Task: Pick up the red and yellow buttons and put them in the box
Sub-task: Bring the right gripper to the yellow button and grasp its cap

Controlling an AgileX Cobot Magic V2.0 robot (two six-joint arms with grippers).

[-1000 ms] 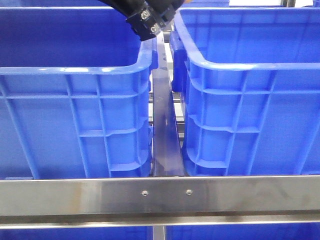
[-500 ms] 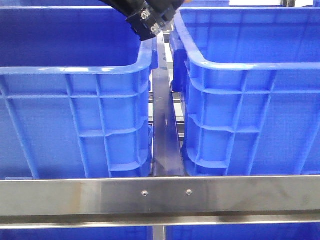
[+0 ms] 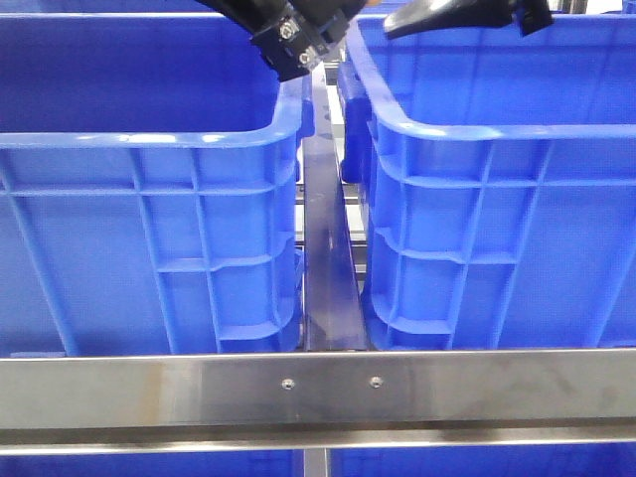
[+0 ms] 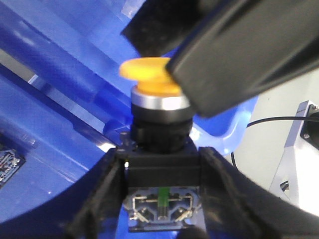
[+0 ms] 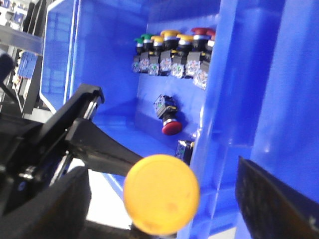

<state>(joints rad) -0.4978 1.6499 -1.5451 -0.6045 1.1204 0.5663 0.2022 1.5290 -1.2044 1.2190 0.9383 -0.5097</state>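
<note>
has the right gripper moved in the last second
Yes. The right gripper was out of the front view; now it shows above the right crate's far rim, reaching toward the left gripper.

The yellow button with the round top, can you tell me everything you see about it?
The yellow push button has a smooth, domed mushroom cap of orange-yellow plastic. Under the cap sit a shiny silver ring, a black barrel and a square black base with small metal contacts. The left hand grips the base between its black fingers. The right hand's black finger overlaps the cap's edge. Blue crate wall lies behind.
</note>
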